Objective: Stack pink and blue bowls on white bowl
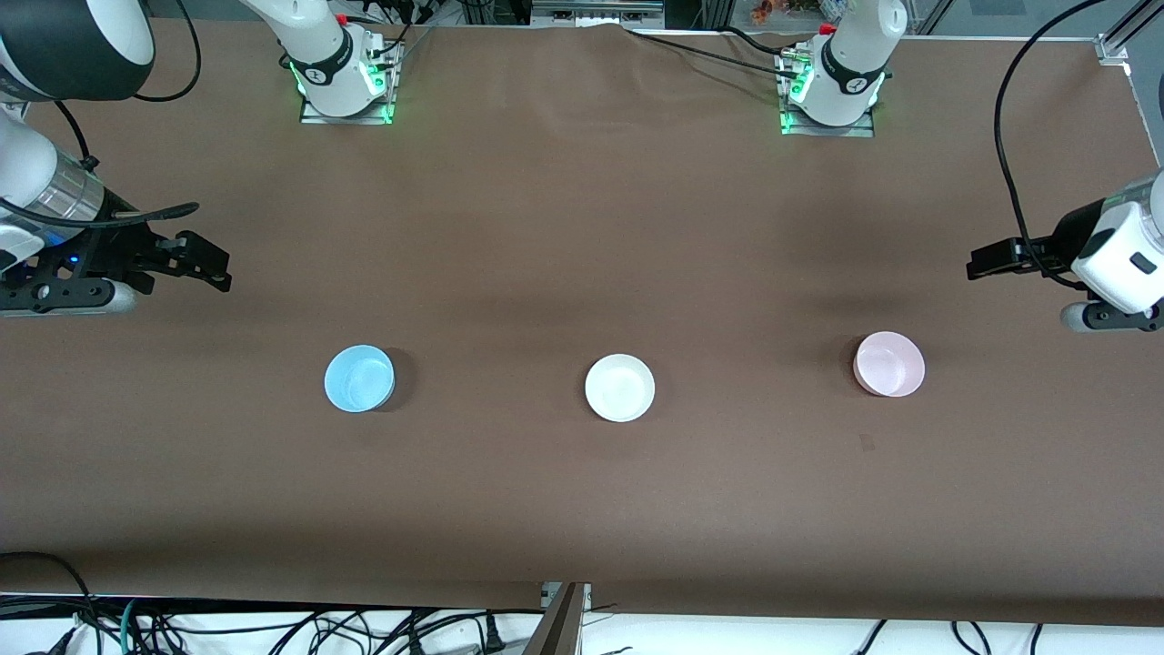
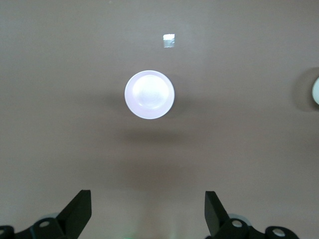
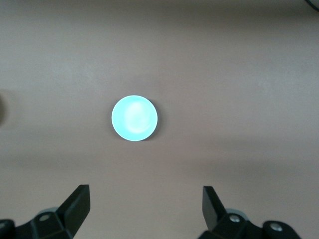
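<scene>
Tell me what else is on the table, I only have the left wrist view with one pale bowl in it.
Observer: That is the pink bowl, toward the left arm's end of the table. A white bowl sits mid-table, apart from it.
Operator: Is there a third bowl?
Observer: Yes, a blue bowl toward the right arm's end, in a row with the other two, nothing stacked yet.
Operator: Where is the other gripper?
Observer: The right gripper hangs over bare table at its own end, fingers open and empty, the blue bowl centred in its wrist view.
Operator: And mine?
Observer: The left gripper hangs over bare table at its end, open, holding nothing.
</scene>
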